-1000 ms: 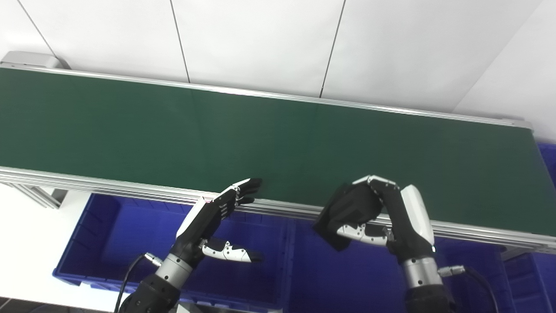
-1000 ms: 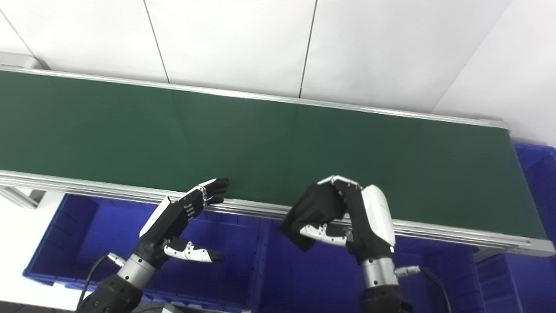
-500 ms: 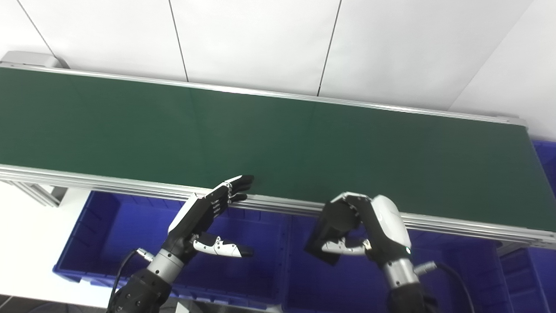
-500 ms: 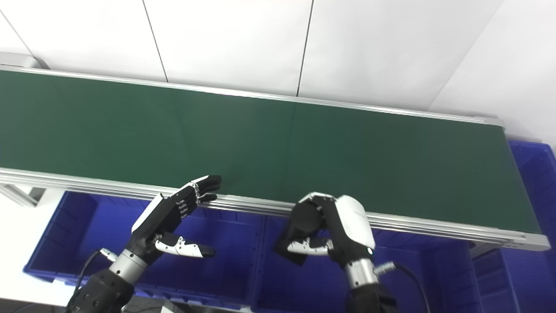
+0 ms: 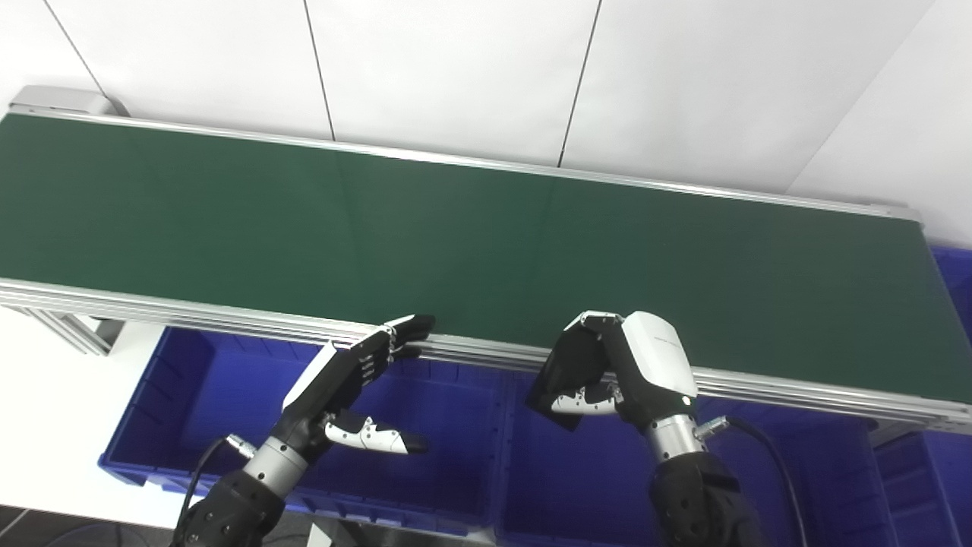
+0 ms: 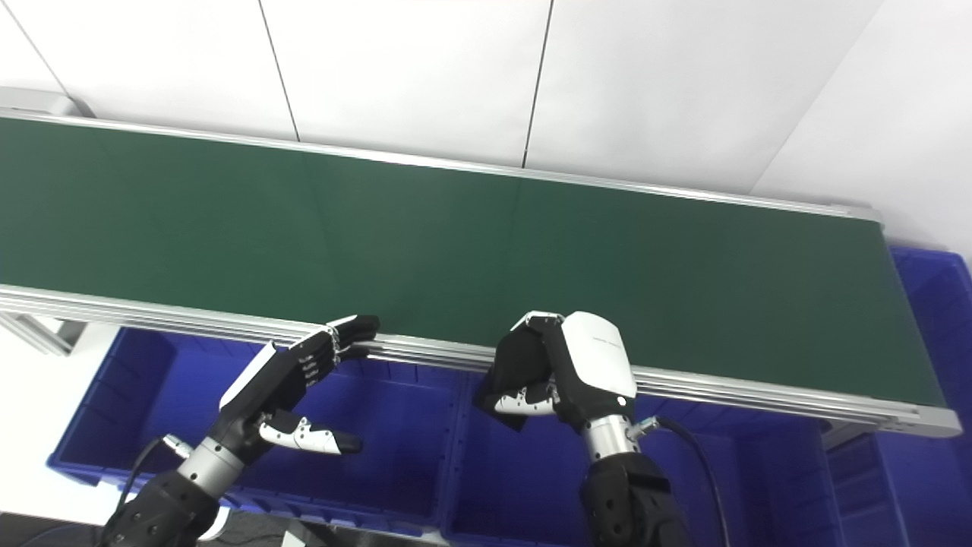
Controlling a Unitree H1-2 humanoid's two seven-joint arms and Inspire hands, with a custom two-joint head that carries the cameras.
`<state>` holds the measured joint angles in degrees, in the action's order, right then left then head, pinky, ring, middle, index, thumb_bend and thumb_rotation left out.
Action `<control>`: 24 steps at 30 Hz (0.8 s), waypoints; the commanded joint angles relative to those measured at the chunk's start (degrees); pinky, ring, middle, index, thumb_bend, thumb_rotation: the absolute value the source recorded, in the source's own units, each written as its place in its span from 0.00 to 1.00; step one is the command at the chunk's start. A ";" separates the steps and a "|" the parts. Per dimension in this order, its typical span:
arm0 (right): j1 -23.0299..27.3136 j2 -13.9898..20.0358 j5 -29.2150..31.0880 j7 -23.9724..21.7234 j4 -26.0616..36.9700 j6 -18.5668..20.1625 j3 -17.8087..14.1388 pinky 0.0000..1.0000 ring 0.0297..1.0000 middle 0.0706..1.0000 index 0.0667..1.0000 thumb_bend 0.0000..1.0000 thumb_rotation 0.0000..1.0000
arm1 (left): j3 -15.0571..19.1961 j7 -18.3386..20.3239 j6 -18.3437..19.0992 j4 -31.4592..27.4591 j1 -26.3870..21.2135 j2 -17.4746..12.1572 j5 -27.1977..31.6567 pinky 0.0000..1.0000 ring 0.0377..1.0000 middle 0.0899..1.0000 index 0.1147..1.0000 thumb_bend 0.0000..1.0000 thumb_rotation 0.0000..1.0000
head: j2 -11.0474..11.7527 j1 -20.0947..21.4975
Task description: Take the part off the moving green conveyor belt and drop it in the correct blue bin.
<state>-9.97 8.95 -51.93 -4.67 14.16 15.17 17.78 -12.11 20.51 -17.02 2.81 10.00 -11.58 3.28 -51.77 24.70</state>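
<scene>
The right hand (image 5: pixel 634 365) grips a flat black square part (image 5: pixel 566 371) above the middle blue plastic bin (image 5: pixel 592 486), just in front of the green conveyor belt (image 5: pixel 471 235). The left hand (image 5: pixel 342 380) hangs open and empty.

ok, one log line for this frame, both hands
left hand: open, idle | right hand: shut on black part | over blue bin | belt: bare

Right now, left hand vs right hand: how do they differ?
The left hand is open, fingers extended and thumb spread, holding nothing; the right hand is curled shut on a flat black part. The left hand hovers over the left blue bin, the right over the neighbouring blue bin. Both sit at the near rail of the green conveyor belt.
</scene>
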 commanded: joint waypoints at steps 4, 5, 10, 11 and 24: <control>-4.04 1.24 -1.61 -6.43 0.62 6.01 0.33 0.56 0.64 0.64 0.45 0.50 0.12 | 0.64 0.44 -1.95 -1.57 -1.37 -0.54 0.77 0.85 0.89 0.88 0.84 0.92 0.23 | -0.39 0.54; -4.26 1.60 -1.98 -6.76 0.99 5.80 0.51 0.56 0.64 0.65 0.46 0.50 0.12 | 0.72 0.51 -1.93 -1.59 -1.38 -0.47 0.85 0.85 0.89 0.88 0.84 0.92 0.23 | -0.67 0.79; -3.88 3.88 -3.46 -10.66 1.53 5.75 2.01 0.52 0.57 0.57 0.45 0.50 0.13 | 0.81 1.03 -2.13 -1.70 -1.32 -0.11 1.34 0.84 0.88 0.88 0.83 0.91 0.21 | -0.78 0.84; -3.55 4.20 -3.56 -11.59 1.45 6.03 2.20 0.52 0.57 0.57 0.45 0.50 0.13 | 0.77 1.11 -2.25 -1.71 -1.29 -0.08 1.32 0.84 0.88 0.88 0.83 0.91 0.21 | -0.87 0.82; 2.13 6.82 -2.86 -17.51 -6.50 7.55 4.43 0.36 0.41 0.42 0.47 0.53 0.00 | -0.05 1.19 -1.84 -2.26 -1.67 0.91 1.32 0.84 0.88 0.86 0.84 0.91 0.24 | -1.14 2.38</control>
<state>-5.42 13.91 -53.42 -13.38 14.49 17.17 20.29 -12.10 21.51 -17.01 2.38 9.66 -10.84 4.26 -52.91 27.16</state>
